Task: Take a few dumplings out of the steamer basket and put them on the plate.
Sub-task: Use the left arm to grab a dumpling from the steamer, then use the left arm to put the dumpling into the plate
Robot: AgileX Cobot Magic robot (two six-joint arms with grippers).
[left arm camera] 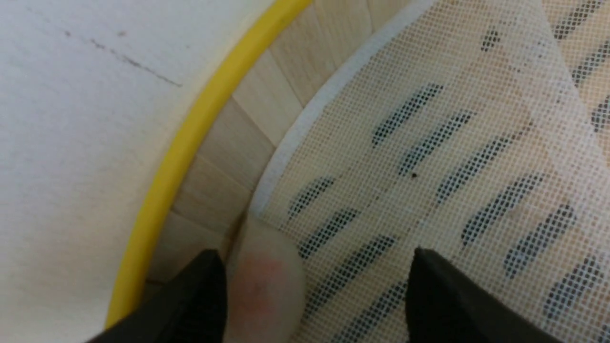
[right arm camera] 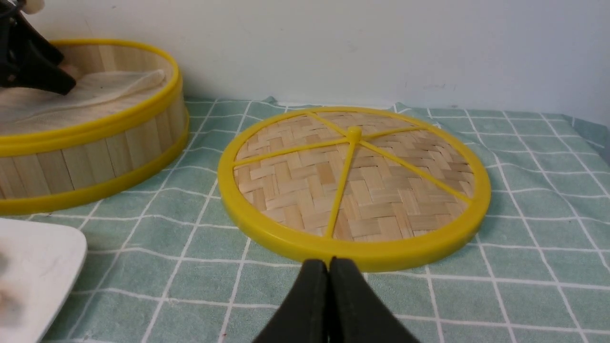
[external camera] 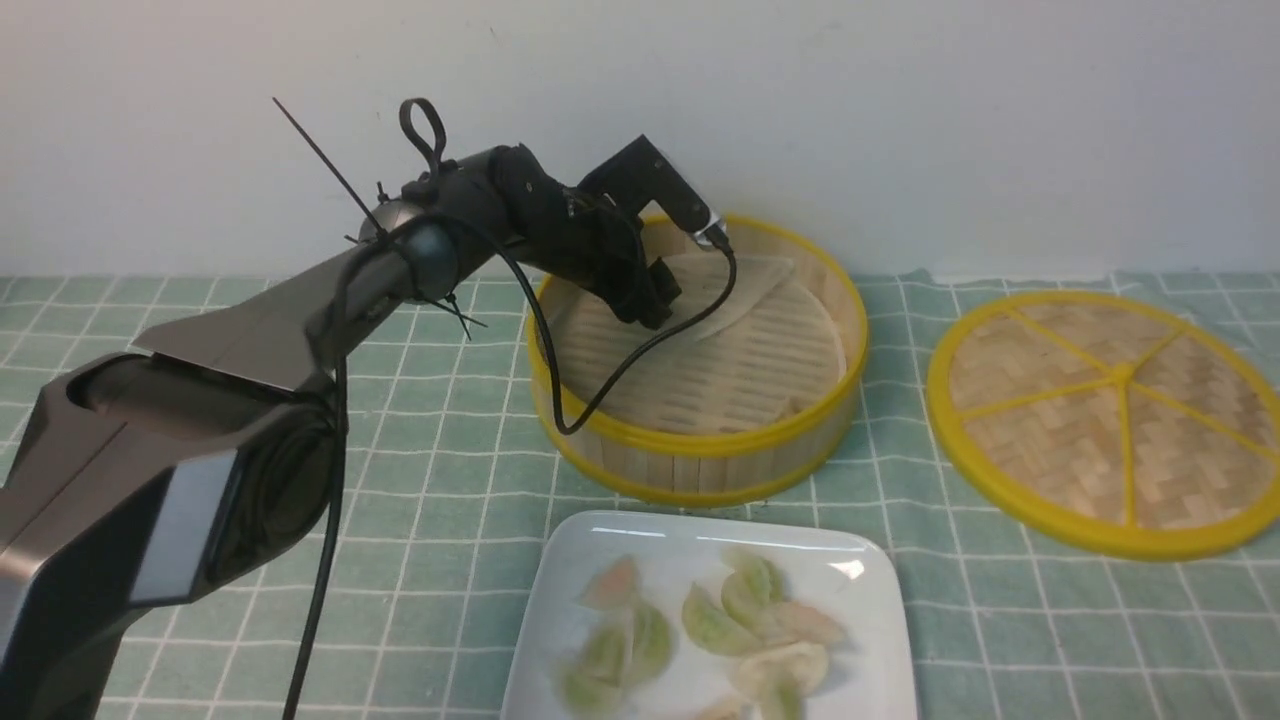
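Standing wide apart and grasping nothing, the left arm's fingers (left arm camera: pixel 448 305) are down inside the round bamboo steamer basket with yellow rims (left arm camera: pixel 190 138), their tips just above its pale mesh liner sheet (left arm camera: pixel 429 143). One pale pink translucent dumpling (left arm camera: pixel 264 286) lies on that liner at the foot of the slat wall, touching the inner side of one finger but not pinched between the two. In the front view the basket floor that shows is bare but for a small pale piece by the near wall, though the arm hides part of it. Nearer the robot, the glossy white square plate (external camera: pixel 660 545) already carries a cluster of green and pink-peach crescent dumplings (external camera: pixel 715 620), so the task looks largely met. This piece and the one by the near wall seem left. The right arm's fingers (right arm camera: pixel 310 305) are pressed together on nothing, well above the green checked cloth (right arm camera: pixel 524 228) on the surface, just beside the flat woven bamboo disc with yellow spokes (right arm camera: pixel 352 190).
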